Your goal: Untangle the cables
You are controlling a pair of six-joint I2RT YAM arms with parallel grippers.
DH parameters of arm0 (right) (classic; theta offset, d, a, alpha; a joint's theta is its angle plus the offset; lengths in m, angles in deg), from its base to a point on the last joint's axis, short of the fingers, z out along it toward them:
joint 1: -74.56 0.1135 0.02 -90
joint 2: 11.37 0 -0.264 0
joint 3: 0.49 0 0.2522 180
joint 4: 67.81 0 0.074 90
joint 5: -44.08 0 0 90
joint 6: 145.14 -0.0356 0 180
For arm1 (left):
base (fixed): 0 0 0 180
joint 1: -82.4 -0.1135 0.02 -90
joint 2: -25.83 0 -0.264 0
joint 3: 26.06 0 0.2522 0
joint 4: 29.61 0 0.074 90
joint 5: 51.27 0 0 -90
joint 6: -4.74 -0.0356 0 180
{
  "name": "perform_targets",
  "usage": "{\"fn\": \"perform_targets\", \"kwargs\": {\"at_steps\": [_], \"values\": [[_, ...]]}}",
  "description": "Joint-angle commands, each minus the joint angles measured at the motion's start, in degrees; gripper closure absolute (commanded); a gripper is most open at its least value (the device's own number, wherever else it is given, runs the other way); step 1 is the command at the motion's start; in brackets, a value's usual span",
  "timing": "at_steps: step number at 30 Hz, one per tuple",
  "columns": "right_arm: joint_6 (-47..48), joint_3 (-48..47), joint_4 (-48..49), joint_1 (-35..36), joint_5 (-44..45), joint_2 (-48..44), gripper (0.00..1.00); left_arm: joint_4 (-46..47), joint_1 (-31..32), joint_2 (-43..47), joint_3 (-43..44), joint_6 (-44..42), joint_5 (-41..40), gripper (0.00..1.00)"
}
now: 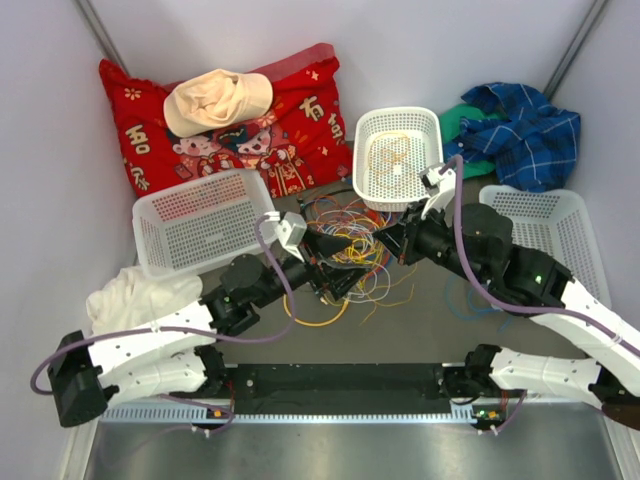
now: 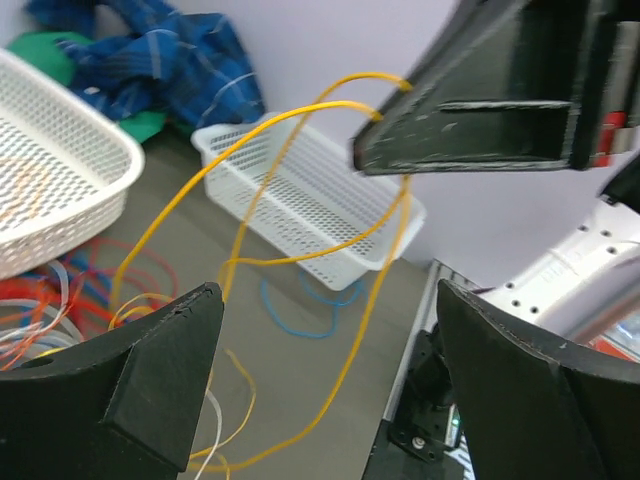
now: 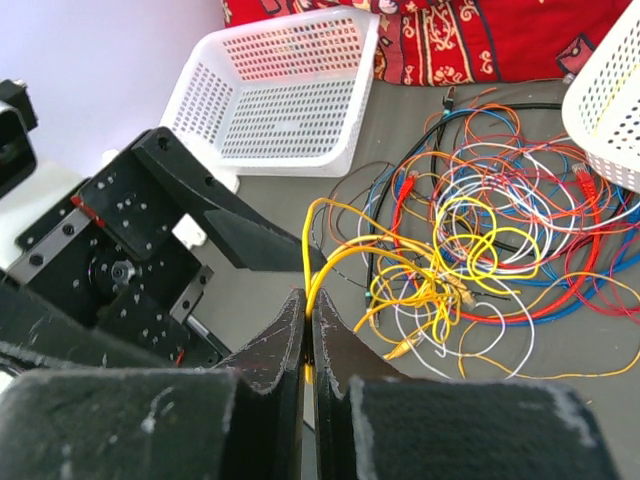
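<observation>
Pinching one yellow cable [image 3: 305, 245], the right gripper [image 3: 307, 325] is pressed shut. The left gripper [image 2: 328, 300] stands spread, a yellow strand crossing its gap. The cables [image 1: 345, 250] lie heaped at centre frame, so pulling may tighten loops or drag the heap.

Crowded in the centre: left pincer [image 1: 338, 262] and right pincer [image 1: 378, 243] meet almost nose to nose over the cables [image 1: 350, 225], barely a gap between them. The left one's fingers are spread wide, and a yellow cable [image 3: 304, 255] loops straight across that mouth; the right one is clamped on it. Left basket [image 1: 200, 225] hems the tangle's far-left side, the middle basket [image 1: 398, 112] sits at its far-right edge, and the red cushion [image 1: 300, 130] walls off the back. Free run: the bare bench [image 1: 410, 330] on the near side, a yellow loop [image 1: 462, 300] there.
</observation>
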Motion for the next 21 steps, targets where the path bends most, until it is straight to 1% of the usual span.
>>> {"fn": "perform_targets", "kwargs": {"at_steps": [1,6,9,10,12,13,14,15,16,17,18,19,20,21], "values": [[-0.99,-2.0,1.04,0.75,-0.71,-0.63,1.0,7.68,1.61,-3.63,3.16,-2.62,7.41,0.08],[-1.95,-1.55,1.66,0.75,-1.94,-0.63,1.0,8.04,2.67,-7.49,3.25,-3.85,7.41,0.08],[-2.39,-1.55,1.75,0.75,-2.56,-0.72,1.0,7.16,2.67,-9.51,3.77,-4.82,7.32,0.19],[-2.48,-1.64,1.83,0.75,-2.91,-0.81,1.0,6.46,2.67,-9.87,3.95,-5.0,7.59,0.33],[-2.57,-1.99,1.75,0.75,-3.35,-0.98,1.0,6.11,2.67,-11.28,4.3,-5.52,7.85,0.5],[-2.57,-2.08,1.83,0.75,-3.35,-1.16,1.0,6.1,2.67,-11.54,4.48,-5.79,7.85,0.77],[-2.57,-2.17,1.75,0.84,-3.27,-1.25,1.0,5.32,2.67,-11.98,4.74,-5.79,6.98,0.9],[-2.49,-2.34,1.23,0.75,-3.26,-1.42,1.0,4.79,2.75,-11.9,5.35,-5.96,6.45,1.0],[-2.4,-2.69,1.05,0.84,-3.09,-1.95,0.98,3.92,2.67,-11.55,5.71,-6.14,5.66,1.0],[-2.31,-2.87,0.96,0.84,-3.0,-2.21,0.87,2.34,2.67,-10.59,6.23,-6.49,4.18,1.0],[-1.96,-3.13,0.61,0.75,-2.39,-2.56,0.51,1.11,2.58,-9.97,7.46,-5.8,3.12,1.0],[-1.78,-3.31,-0.09,0.75,-1.86,-3.26,0.37,-0.56,2.41,-9.18,8.51,-4.31,1.8,1.0],[-1.35,-3.66,-0.79,0.75,-1.42,-3.79,0.26,-4.75,1.19,-8.21,9.92,-2.21,2.14,1.0],[-1.17,-4.36,-1.41,0.75,-0.03,-4.32,0.08,-7.49,0.48,-7.86,13.67,-1.49,2.75,1.0]]}}
